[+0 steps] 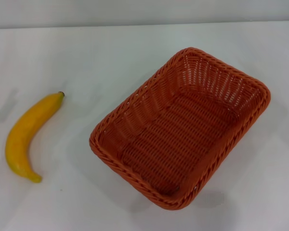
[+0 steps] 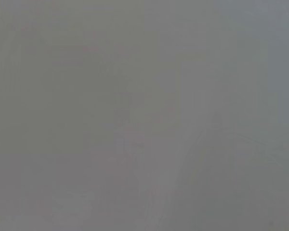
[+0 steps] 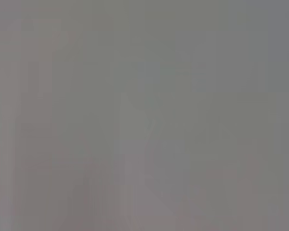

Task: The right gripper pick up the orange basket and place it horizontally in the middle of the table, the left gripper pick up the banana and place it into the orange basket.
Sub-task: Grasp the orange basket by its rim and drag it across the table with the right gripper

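Nearest the head camera lies the near corner of the orange basket (image 1: 183, 139), which sits on the white counter (image 1: 111, 53) right of centre. It rests flat on its base, open side up and empty, its woven floor and sloped walls fully exposed. Its long axis runs diagonally, from the near-left corner toward the far-right, so it is skewed rather than square to the counter's edges.

Left of the basket, and clearly apart from it with bare counter between, lies the banana (image 1: 26, 137). It lies on its side, its curve bowing toward the left. The dark stem tip points away from the camera and slightly toward the basket; the blunt end is the nearer one. Nothing touches the banana or the basket.

Neither hand appears in the head view, so places cannot be given relative to a hand. Both wrist views show only a uniform grey field with no identifiable object and no fingers. How far either hand is open, and whether either has hold of anything, cannot be determined; both task items rest unheld on the counter. A pale wall (image 1: 135, 9) runs behind the counter's far edge.
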You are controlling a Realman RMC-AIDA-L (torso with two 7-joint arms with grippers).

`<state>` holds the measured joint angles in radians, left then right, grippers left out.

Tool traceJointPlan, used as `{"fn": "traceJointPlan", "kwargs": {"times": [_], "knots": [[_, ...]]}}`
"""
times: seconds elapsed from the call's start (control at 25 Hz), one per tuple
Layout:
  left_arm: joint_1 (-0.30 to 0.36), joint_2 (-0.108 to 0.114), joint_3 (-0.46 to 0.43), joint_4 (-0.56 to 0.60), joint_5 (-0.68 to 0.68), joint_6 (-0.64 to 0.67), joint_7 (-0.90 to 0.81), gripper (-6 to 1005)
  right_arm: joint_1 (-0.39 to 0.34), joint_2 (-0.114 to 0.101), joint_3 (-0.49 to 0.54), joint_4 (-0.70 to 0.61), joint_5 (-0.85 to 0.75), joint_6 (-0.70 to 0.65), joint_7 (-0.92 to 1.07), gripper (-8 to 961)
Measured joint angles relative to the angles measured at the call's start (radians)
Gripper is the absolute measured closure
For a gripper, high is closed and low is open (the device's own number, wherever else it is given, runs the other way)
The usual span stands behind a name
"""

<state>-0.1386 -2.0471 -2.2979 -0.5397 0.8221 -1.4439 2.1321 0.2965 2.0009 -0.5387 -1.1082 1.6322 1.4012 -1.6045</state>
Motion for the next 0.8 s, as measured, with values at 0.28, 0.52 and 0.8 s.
{"fn": "traceJointPlan", "kwargs": {"times": [0.28,0.52,0.8], "knots": [[0.029,-0.002,-0.002,-0.016,-0.003,0.003,-0.012,197,0.124,-0.021,-0.125,-0.286,-0.373,-0.046,0.354,87],[0.040,-0.003,-0.001,-0.026,-0.003,0.005,-0.012,197,0.291,-0.078,-0.255,-0.419,-0.733,0.099,0.636,91],[0.037,-0.004,-0.002,-0.026,0.002,0.007,-0.012,197,0.502,-0.071,-0.386,-0.389,-0.986,0.293,0.777,96]]}}
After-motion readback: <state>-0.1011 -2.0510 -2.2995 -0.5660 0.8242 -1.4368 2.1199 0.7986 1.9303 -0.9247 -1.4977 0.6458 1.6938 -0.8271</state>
